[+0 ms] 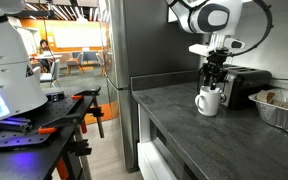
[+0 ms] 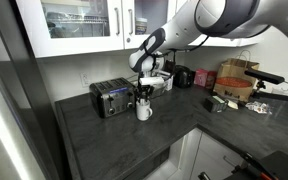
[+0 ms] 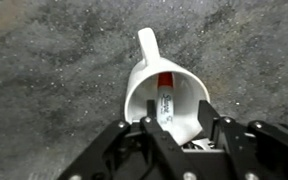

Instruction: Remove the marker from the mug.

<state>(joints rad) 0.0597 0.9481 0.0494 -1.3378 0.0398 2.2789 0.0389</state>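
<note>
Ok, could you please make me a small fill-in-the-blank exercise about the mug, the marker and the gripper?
1. The marker in the mug shows an end coloured ___.
2. The mug itself is coloured ___.
3. On the counter, the mug stands next to a black-and-silver ___.
4. The gripper hangs over the mug with its jaws ___.
Missing words: red; white; toaster; open.

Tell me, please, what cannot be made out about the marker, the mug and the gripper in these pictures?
- Marker: unseen in both exterior views, too small and behind the gripper; in the wrist view the gripper covers its lower end.
- Mug: the near rim in the wrist view is hidden by the fingers.
- Foil tray: cut off by the edge of an exterior view.
</note>
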